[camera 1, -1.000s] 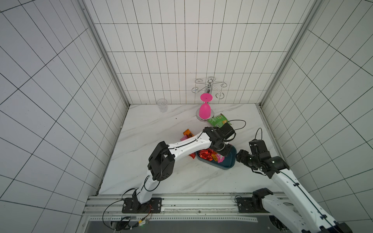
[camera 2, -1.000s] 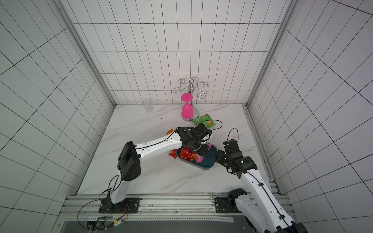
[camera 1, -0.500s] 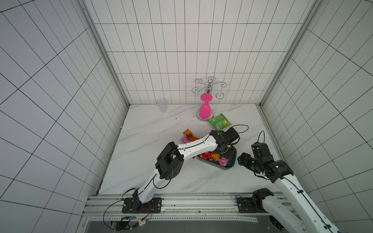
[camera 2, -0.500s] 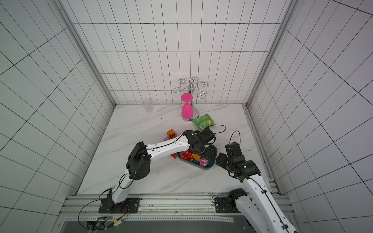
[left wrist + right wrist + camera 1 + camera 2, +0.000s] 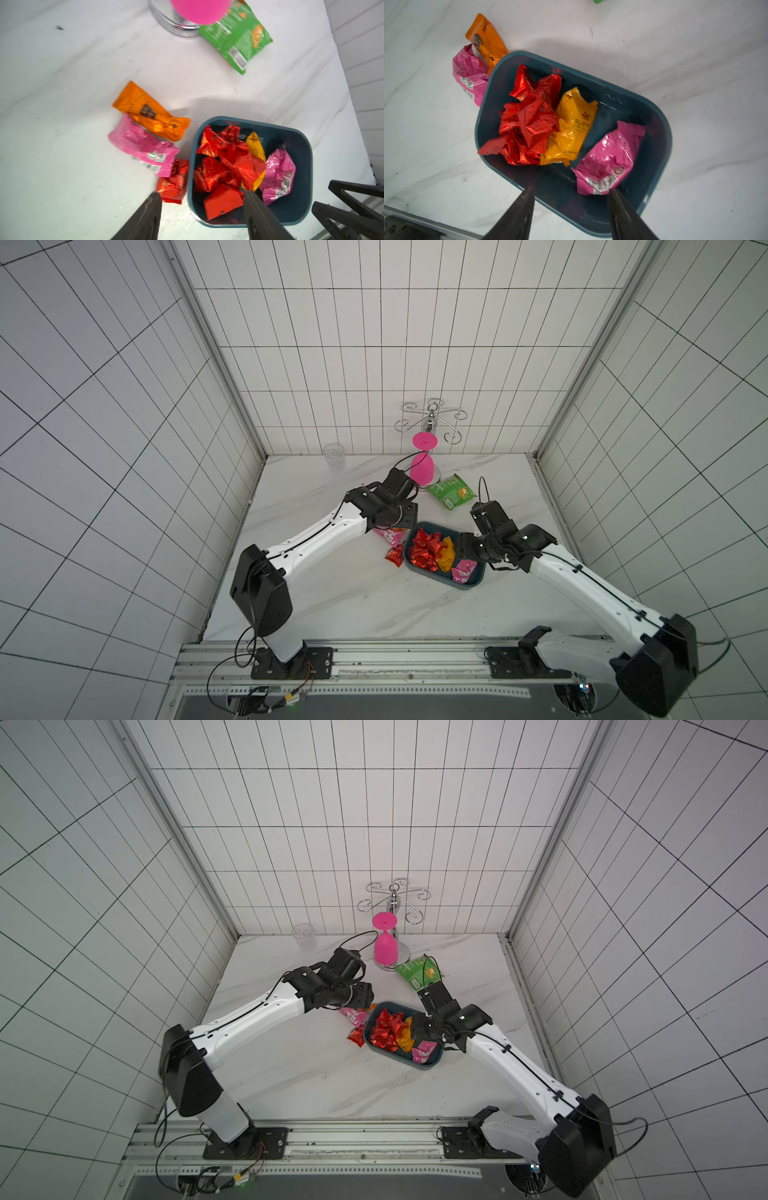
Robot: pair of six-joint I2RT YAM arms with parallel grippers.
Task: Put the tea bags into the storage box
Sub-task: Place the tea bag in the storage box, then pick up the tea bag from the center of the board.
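Note:
The teal storage box [image 5: 469,585] [image 5: 424,1066] lies right of the table's middle and holds several tea bags: a red heap [image 5: 424,553] [image 5: 529,116], a yellow one [image 5: 575,126] and a pink one [image 5: 610,158]. Outside its left end lie an orange sachet [image 5: 149,112], a pink one [image 5: 141,145] and a red one [image 5: 173,182]. My left gripper [image 5: 401,516] [image 5: 202,197] hangs open and empty above the box's left rim [image 5: 192,149]. Over the box's right part, my right gripper [image 5: 459,549] [image 5: 571,194] is open, holding nothing.
A green snack packet [image 5: 452,491] lies behind the box. A pink goblet [image 5: 423,468] hangs upside down on a chrome rack [image 5: 432,418] at the back wall. A clear glass tumbler [image 5: 333,456] stands at the back left. Tiled walls enclose three sides.
My left gripper has opened and drawn back from over the box towards its left end. My right gripper has moved left, in over the box's right part.

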